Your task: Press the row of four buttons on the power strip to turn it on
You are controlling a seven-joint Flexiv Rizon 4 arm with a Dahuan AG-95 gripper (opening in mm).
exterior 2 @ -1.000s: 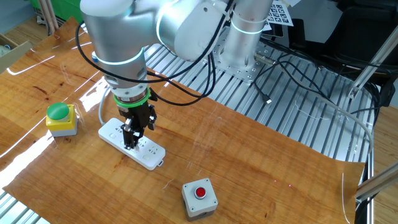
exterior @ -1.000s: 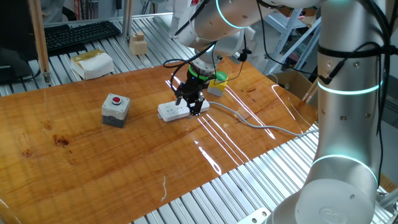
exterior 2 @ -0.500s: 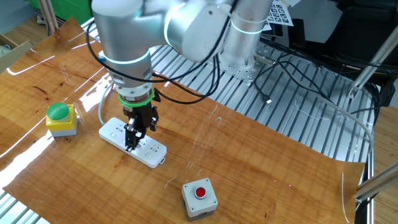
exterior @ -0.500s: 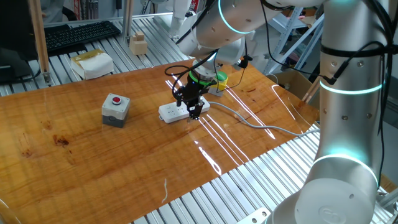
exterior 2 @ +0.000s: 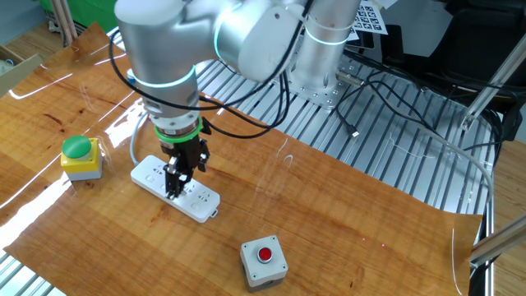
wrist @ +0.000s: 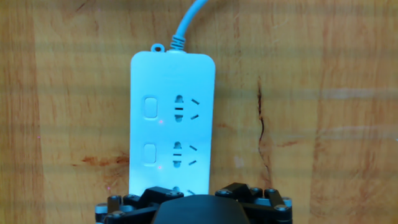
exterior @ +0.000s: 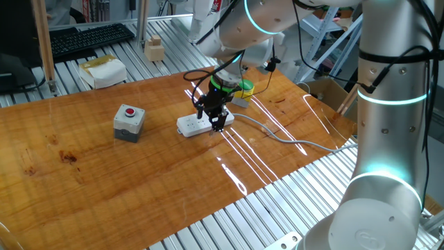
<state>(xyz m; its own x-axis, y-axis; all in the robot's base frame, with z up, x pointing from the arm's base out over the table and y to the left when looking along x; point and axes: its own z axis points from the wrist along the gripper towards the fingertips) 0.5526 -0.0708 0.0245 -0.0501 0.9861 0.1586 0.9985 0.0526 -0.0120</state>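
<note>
The white power strip [exterior: 193, 125] [exterior 2: 189, 197] lies flat on the wooden table, its grey-white cable [exterior: 281, 137] running off to the right. In the hand view the power strip [wrist: 173, 118] fills the middle, cable end at the top. Two buttons of the row of four buttons [wrist: 150, 129] show along its left side; the others are hidden under the hand. My gripper [exterior 2: 186, 179] [exterior: 215, 123] [wrist: 189, 202] stands open right over the strip. One fingertip [exterior 2: 172, 191] reaches down to the strip's top face, the other hangs about as low on the strip's other side. Nothing is held.
A grey box with a red button [exterior: 129, 119] [exterior 2: 264, 261] sits left of the strip. A yellow box with a green button [exterior 2: 80, 156] [exterior: 243, 89] stands near the cable end. A keyboard [exterior: 90, 38] and a white box [exterior: 103, 71] lie on the metal frame beyond the table edge.
The arm has shifted slightly along the strip with the fingers still spread the same. The strip has not moved.
</note>
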